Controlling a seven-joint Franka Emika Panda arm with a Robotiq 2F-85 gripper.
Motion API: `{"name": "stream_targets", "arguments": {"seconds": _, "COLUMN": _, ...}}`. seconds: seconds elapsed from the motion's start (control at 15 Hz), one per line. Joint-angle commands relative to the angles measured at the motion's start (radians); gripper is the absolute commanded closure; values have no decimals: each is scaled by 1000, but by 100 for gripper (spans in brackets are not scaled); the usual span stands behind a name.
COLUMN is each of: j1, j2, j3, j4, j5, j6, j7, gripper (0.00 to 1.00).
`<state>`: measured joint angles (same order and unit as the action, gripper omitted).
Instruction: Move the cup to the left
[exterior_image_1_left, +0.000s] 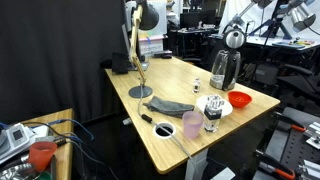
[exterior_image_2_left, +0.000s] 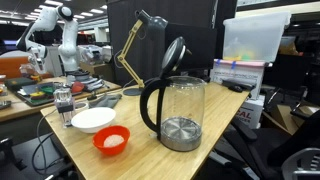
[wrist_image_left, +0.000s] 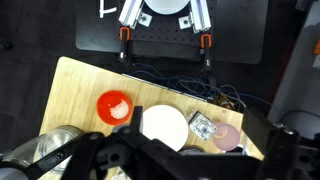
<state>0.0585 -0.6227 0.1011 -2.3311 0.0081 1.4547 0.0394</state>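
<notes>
The pale pink cup (exterior_image_1_left: 192, 124) stands upright near the table's front edge, right beside a clear glass (exterior_image_1_left: 212, 118). In the wrist view the cup (wrist_image_left: 228, 133) shows from above, with the glass (wrist_image_left: 203, 125) touching or nearly touching it. My gripper (wrist_image_left: 205, 140) hangs high above the table, over the cup and the glass. Its dark fingers are spread wide and hold nothing. In the exterior view from behind the kettle I cannot make out the cup; only the glass (exterior_image_2_left: 65, 105) shows there.
A white bowl (wrist_image_left: 163, 125), a red bowl (wrist_image_left: 114, 105) and a clear kettle (exterior_image_1_left: 222, 70) with its lid up stand beside the glass. A desk lamp (exterior_image_1_left: 140, 60), a grey cloth (exterior_image_1_left: 170, 105), a black switch on the lamp's cord (exterior_image_1_left: 146, 118) and a small pale ring (exterior_image_1_left: 165, 129) are on the wooden table (exterior_image_1_left: 160, 75). A red cup (exterior_image_1_left: 42, 153) stands on a side table.
</notes>
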Motion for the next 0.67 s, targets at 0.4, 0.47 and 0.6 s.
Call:
{"name": "stream_targets", "arguments": {"seconds": 0.4, "j1": 45, "j2": 160, "j3": 8, "j4": 100, "j5": 49, "j6": 221, "j7": -26, "gripper": 0}}
{"name": "stream_targets", "arguments": {"seconds": 0.47, "j1": 56, "j2": 204, "j3": 22, "j4": 123, "j5": 41, "j6": 265, "j7": -23, "gripper": 0}}
{"name": "stream_targets", "arguments": {"seconds": 0.6, "j1": 74, "j2": 311, "j3": 54, "j4": 174, "j5": 30, "j6": 336, "j7": 5, "gripper": 0}}
